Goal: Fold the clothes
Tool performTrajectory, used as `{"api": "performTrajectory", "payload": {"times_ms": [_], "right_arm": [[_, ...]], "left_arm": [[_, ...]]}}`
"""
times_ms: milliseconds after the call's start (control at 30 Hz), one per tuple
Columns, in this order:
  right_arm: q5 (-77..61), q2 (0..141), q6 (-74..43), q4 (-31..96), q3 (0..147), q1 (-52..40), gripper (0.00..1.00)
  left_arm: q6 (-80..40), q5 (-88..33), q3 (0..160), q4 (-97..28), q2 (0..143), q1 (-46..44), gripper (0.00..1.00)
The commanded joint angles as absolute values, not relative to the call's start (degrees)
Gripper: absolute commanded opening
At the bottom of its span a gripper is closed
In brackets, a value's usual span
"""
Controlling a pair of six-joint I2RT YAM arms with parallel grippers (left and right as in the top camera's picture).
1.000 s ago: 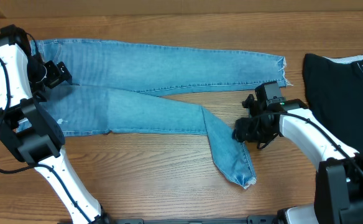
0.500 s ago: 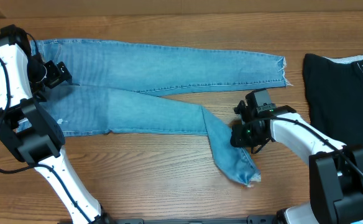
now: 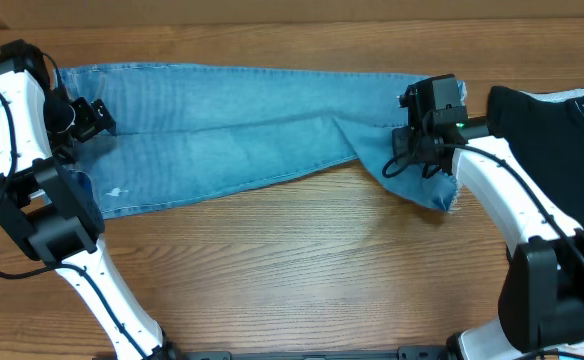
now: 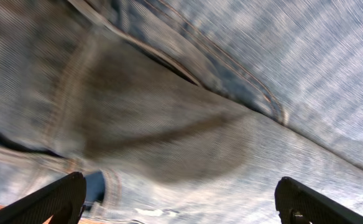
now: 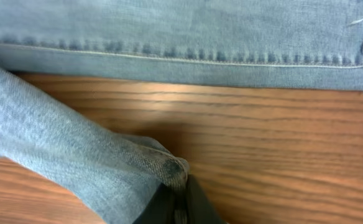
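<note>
Two arms work at a wooden table (image 3: 272, 270) on which a pair of light blue jeans (image 3: 222, 125) lies stretched along the far side, waist end at the left and legs running to the right. The far leg lies flat and straight. The near leg lies against it and partly over it, and its lower end is bunched and raised at the right, with a loose flap hanging towards the table below the right tool (image 3: 418, 158).

That right tool is clenched on a fold of the near leg. In the right wrist view its dark fingers (image 5: 197, 205) meet at the bottom edge, with a peak of denim pinched between them. Beyond it, bare wood separates the held leg from the far leg, whose stitched seam runs across the top of that view and whose frayed hem shows at the right edge.

The left tool (image 3: 94, 118) sits over the waist end of the jeans. In the left wrist view it (image 4: 181, 202) is released, its two fingers spread wide to either side above blurred denim and a seam. Whether they touch the cloth cannot be told.

Just beside the right arm, a black garment (image 3: 552, 150) lies at the table's right edge.
</note>
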State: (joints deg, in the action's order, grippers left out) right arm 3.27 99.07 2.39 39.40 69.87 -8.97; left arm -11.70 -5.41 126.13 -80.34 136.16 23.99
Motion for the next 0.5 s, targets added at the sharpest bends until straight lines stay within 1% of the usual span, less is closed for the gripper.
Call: {"api": "performTrajectory", "payload": {"times_ms": [0, 33, 67, 100, 133, 200, 267, 300, 367, 467], "right_arm": [[5.32, 102.83, 3.27, 37.69, 71.33, -7.97, 0.43], [5.34, 103.68, 3.27, 36.86, 71.33, -7.88, 0.59], [5.34, 103.83, 3.2, 35.46, 71.33, -7.79, 0.67], [5.3, 103.26, 2.39, 34.24, 72.1, -7.75, 0.69], [5.26, 102.8, 1.08, 34.65, 73.34, -7.75, 0.71], [3.14, 100.9, -1.56, 41.19, 78.56, -7.75, 0.71], [0.16, 98.78, -2.83, 51.44, 83.53, -7.75, 0.71], [-0.14, 97.49, -7.05, 56.6, 84.77, -7.75, 0.72], [-0.08, 96.57, -13.17, 62.72, 84.75, -7.62, 0.72], [-0.08, 96.6, -19.57, 68.14, 84.71, -5.65, 0.71]], "left_arm": [[-12.21, -5.76, 126.26, -80.31, 134.06, 23.99, 1.0], [-11.92, -5.8, 126.26, -80.27, 134.06, 23.99, 1.0], [-11.73, -5.76, 126.26, -80.29, 134.06, 23.99, 0.99], [-11.73, -5.82, 126.3, -80.34, 134.04, 23.99, 0.98], [-11.75, -5.82, 126.58, -80.75, 133.95, 23.99, 0.97], [-11.75, -5.82, 127.85, -82.0, 133.27, 23.99, 0.95], [-11.79, -5.87, 128.33, -82.28, 130.91, 23.99, 0.94], [-11.84, -6.07, 128.31, -82.21, 128.14, 23.94, 0.93], [-12.14, -6.13, 128.33, -82.3, 123.83, 23.7, 0.94], [-12.32, -8.14, 128.31, -83.24, 119.63, 23.16, 0.96]]}}
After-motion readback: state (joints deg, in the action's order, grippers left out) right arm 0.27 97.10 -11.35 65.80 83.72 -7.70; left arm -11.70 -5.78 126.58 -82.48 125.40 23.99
